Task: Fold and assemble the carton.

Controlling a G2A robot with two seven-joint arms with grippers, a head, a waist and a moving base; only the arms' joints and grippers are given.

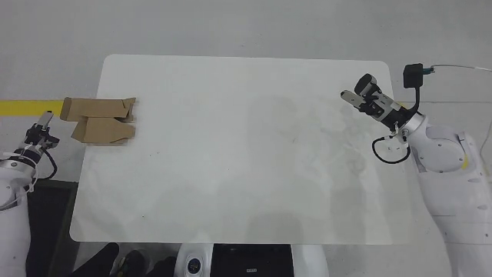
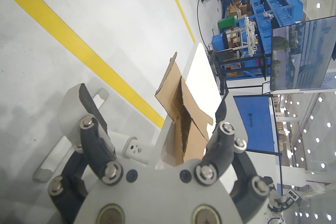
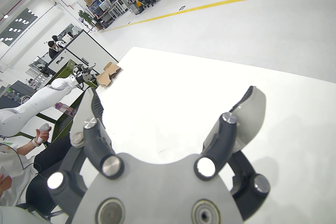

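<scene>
Beside one end of the carton (image 2: 170,93), the left tool (image 2: 153,96) gapes open.

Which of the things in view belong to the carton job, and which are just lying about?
For the job:
flat cardboard carton, overhanging the edge of the white table
left gripper, open, beside the carton, off the table
right gripper, open, over the table's opposite side

Just there:
white table, work surface only
yellow floor line
</scene>
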